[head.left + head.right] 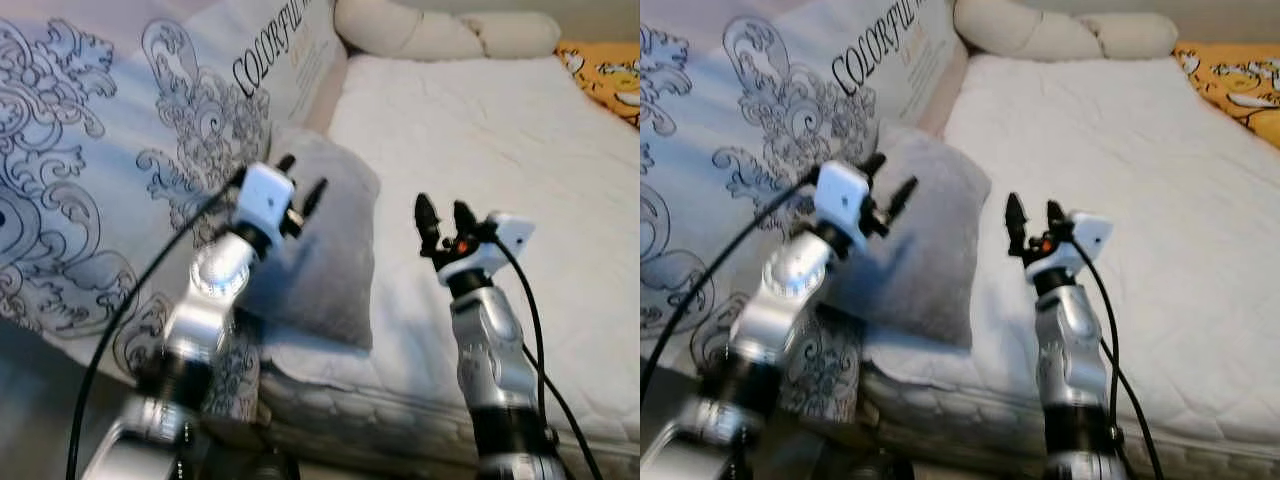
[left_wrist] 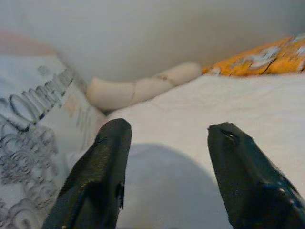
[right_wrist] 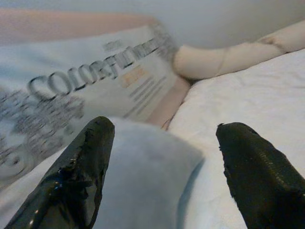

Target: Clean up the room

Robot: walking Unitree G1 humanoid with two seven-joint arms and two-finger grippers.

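A grey pillow [image 1: 325, 245] lies on the white mattress [image 1: 480, 130] near its left side, leaning against a large patterned cushion [image 1: 110, 130] printed with "COLORFUL". My left gripper [image 1: 302, 182] hovers open just above the pillow's upper left part, its fingers [image 2: 102, 167] spread over the grey fabric. Beside the pillow's right edge, over the mattress, my right gripper [image 1: 444, 220] is raised and open, with the grey pillow [image 3: 143, 181] showing between its fingers [image 3: 81, 176].
A long cream bolster [image 1: 440, 30] lies across the head of the bed. An orange patterned cloth [image 1: 605, 70] sits at the far right corner. The mattress front edge [image 1: 400, 410] runs below my arms. A pale wall [image 2: 157, 33] stands behind the bed.
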